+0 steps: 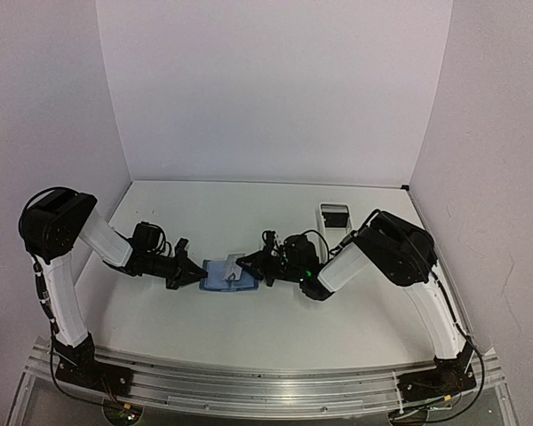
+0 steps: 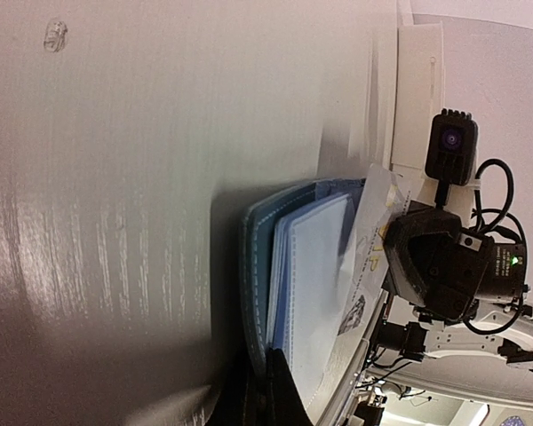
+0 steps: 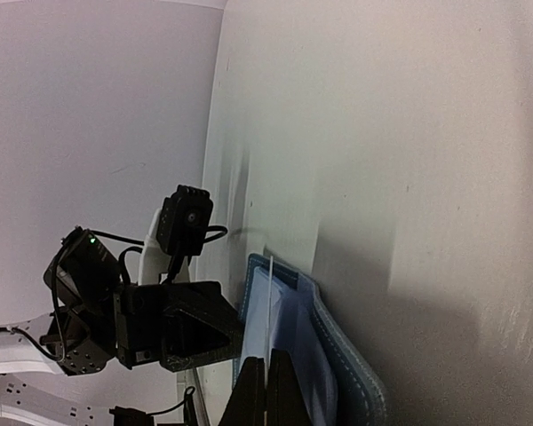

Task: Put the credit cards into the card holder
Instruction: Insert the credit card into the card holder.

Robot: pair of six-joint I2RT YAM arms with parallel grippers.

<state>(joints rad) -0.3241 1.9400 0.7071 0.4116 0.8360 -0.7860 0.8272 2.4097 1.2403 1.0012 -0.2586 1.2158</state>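
Note:
The dark-blue card holder (image 1: 220, 280) lies open on the table between my two arms, its pale grey-blue pocket pages (image 2: 315, 275) showing. My left gripper (image 1: 199, 274) is shut on its left edge; in the left wrist view its fingertips (image 2: 282, 373) pinch the cover (image 2: 259, 266). My right gripper (image 1: 250, 264) is shut on a white credit card (image 1: 234, 266) and holds it tilted over the pages. The card (image 2: 371, 240) shows printed art in the left wrist view and stands edge-on in the right wrist view (image 3: 269, 302), beside the pages of the holder (image 3: 342, 355).
A long white tray (image 1: 335, 216) lies at the back right, behind the right arm; it also shows in the left wrist view (image 2: 417, 98). White walls enclose the table on three sides. The left gripper body (image 3: 182, 328) faces the right wrist camera closely.

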